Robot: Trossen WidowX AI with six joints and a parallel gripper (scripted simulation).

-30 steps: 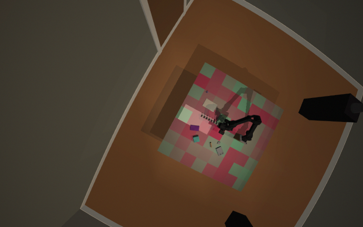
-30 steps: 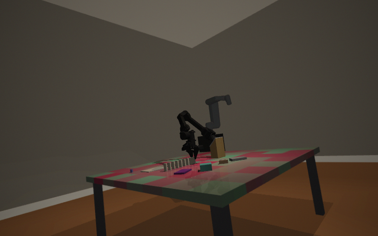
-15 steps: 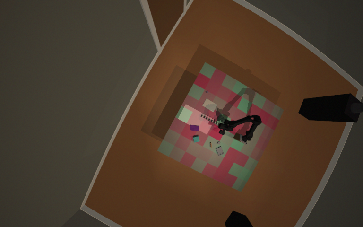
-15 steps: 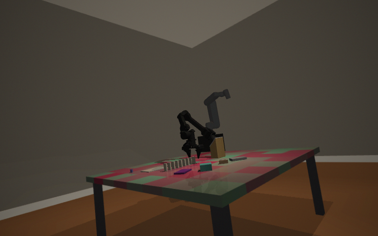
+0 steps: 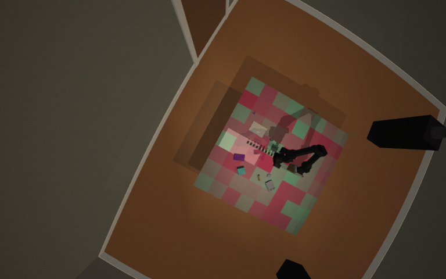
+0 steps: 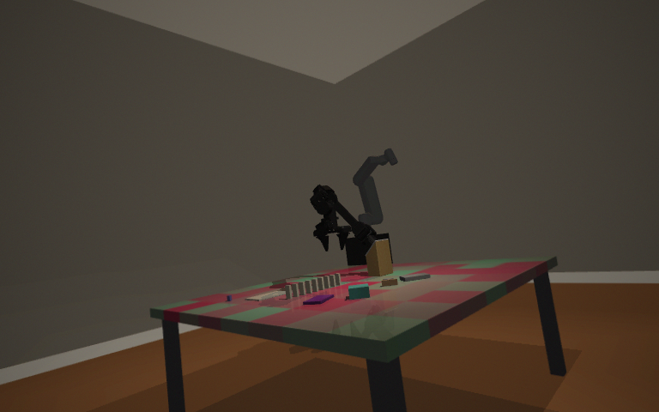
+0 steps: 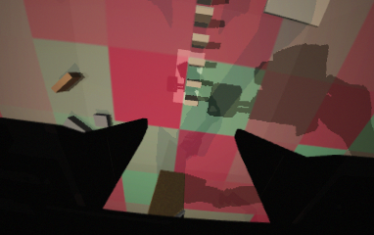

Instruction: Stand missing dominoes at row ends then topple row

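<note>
Pincer spread wide above the table.

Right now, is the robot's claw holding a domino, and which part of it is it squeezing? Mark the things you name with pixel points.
Nothing is held. The claw (image 6: 334, 250) (image 7: 192, 127) is wide open above the table, and the row of dominoes (image 6: 313, 287) (image 7: 197, 62) stands below it.

Domino row: here it stands, on the counter!
Flat slab: right beside the row!
Tall block: beyond the row's near-arm end, in front of the arm's base!
</note>
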